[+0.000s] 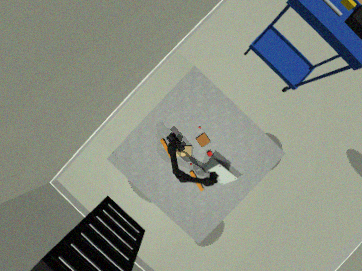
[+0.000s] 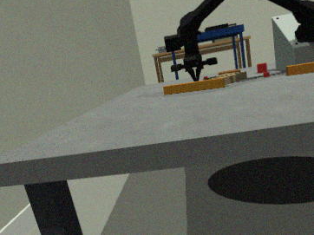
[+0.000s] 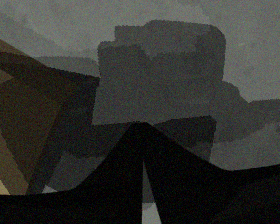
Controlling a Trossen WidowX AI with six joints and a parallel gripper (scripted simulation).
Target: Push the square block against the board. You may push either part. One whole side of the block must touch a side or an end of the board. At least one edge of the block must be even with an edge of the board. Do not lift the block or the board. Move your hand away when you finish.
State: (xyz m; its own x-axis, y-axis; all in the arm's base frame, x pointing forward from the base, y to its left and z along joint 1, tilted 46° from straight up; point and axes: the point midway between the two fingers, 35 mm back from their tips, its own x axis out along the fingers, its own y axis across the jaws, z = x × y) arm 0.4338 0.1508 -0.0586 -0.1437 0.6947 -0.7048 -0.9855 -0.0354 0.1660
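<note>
A brown square block (image 1: 203, 139) (image 2: 228, 71) lies flat on the grey table (image 1: 195, 221) (image 2: 130, 114). A thicker tan piece (image 1: 187, 150) (image 2: 237, 76) (image 3: 30, 110), which looks like the board, lies nearer the arm, partly hidden by it in the top view. A gap shows between the two. My gripper (image 1: 175, 142) (image 2: 196, 80) (image 3: 139, 130) is shut and empty, pointing down with its fingertips low over the table. The tan piece is to the left of the fingertips in the wrist view, with table between them. The brown block is out of the wrist view.
One orange bar (image 1: 164, 145) (image 2: 195, 87) lies close beside the gripper; another orange bar (image 1: 201, 187) (image 2: 301, 68) lies under the arm. A red cube (image 1: 209, 153) (image 2: 261, 68) and two smaller red ones lie around the pieces. A pale box (image 1: 226, 174) (image 2: 284, 48) stands by the arm's base.
</note>
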